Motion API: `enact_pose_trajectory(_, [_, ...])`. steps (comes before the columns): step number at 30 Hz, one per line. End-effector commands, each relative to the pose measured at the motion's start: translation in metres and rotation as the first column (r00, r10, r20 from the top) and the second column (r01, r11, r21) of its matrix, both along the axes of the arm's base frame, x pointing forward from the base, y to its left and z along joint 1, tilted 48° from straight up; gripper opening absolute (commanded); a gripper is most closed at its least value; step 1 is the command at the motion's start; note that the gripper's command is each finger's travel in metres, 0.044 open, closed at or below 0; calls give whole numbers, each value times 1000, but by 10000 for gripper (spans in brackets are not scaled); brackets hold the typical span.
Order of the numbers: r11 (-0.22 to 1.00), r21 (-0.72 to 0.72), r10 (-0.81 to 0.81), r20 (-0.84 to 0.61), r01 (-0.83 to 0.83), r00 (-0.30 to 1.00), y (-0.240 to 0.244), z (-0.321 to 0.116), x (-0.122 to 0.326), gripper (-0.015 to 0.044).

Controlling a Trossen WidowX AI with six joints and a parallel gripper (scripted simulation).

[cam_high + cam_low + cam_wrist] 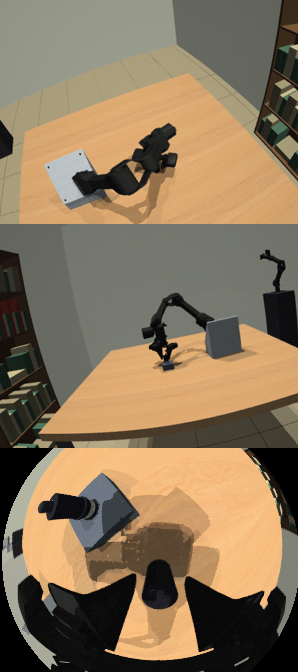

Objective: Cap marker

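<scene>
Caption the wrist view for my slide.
Open jaws on either side of the loose cap; uncapped marker stands in its holder block beyond.

From the top, your arm covers the holder block [105, 511], the marker [69, 507] and the cap [160, 585] between the fingers.

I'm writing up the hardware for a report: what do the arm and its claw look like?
The arm is matte black throughout, built of slim links joined by chunky rounded joints, and mounted on a pale grey flat-faced base block. The claw is black too, with two wedge-shaped fingers tapering to points. No loose cables, coloured markings or labels are visible.
</scene>
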State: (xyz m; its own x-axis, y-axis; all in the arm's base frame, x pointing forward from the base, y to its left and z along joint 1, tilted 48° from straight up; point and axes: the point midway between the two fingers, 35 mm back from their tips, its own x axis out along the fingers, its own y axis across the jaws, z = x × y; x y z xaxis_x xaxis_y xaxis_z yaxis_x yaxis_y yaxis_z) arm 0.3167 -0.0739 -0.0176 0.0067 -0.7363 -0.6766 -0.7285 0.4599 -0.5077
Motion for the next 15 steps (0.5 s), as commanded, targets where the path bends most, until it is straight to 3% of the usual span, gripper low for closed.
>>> enact_pose_trajectory(1, [1000, -5, 2, -7, -2, 1000, -5, -4, -2, 246])
enact_pose_trajectory(5, [1000, -6, 1, -7, -2, 1000, -8, -7, -3, 246])
enact_pose_trajectory(9, [1000, -5, 1, -7, -1, 1000, -8, -7, -3, 141])
enact_pose_trajectory(15, [1000, -5, 1, -7, -1, 1000, -8, -7, -3, 101])
